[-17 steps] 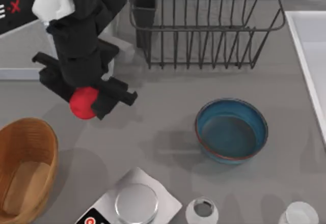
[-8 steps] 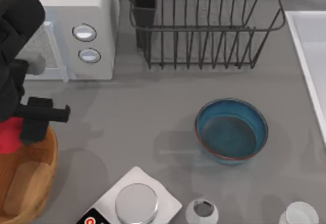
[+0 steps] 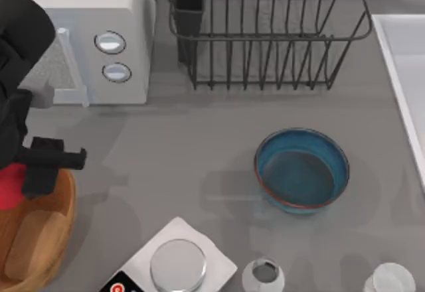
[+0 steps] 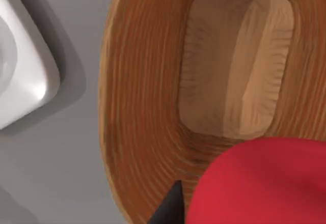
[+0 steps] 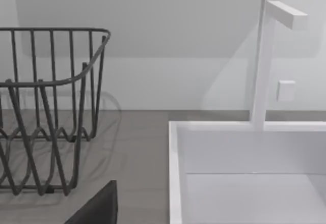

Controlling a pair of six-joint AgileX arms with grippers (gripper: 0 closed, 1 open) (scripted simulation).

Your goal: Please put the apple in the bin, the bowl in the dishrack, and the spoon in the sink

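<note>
Apple [image 3: 9, 184]: red, pinched between the jaws of the left gripper [image 3: 13, 179], held above the near-microwave rim of the bin [image 3: 46, 239]. In the left wrist view the apple [image 4: 265, 183] sits over the wicker wall, beside the flat pale floor of the bin [image 4: 142, 107]; one dark fingertip [image 4: 170, 208] shows against the fruit. Apple partly cut off at the table's left edge in the top view and half covered by the gripper body.

Left arm: at the far left, reaching down over the bin, its dark bulk covering part of the microwave [image 3: 113, 46].

Bowl [image 3: 302, 170]: teal, upright on the table, right of centre, well apart from the bin.

Dishrack [image 3: 265, 33]: at the back, utensil cup at its left corner; also seen in the right wrist view [image 5: 46, 107].

Sink [image 3: 405, 73]: right edge, cut off; basin and faucet [image 5: 265, 66] in the right wrist view.

Right gripper: a dark sliver [image 5: 97, 208] only; jaw state cannot be told.

Near edge: scale [image 3: 176, 264], two jars [image 3: 263, 273], partly cropped.
</note>
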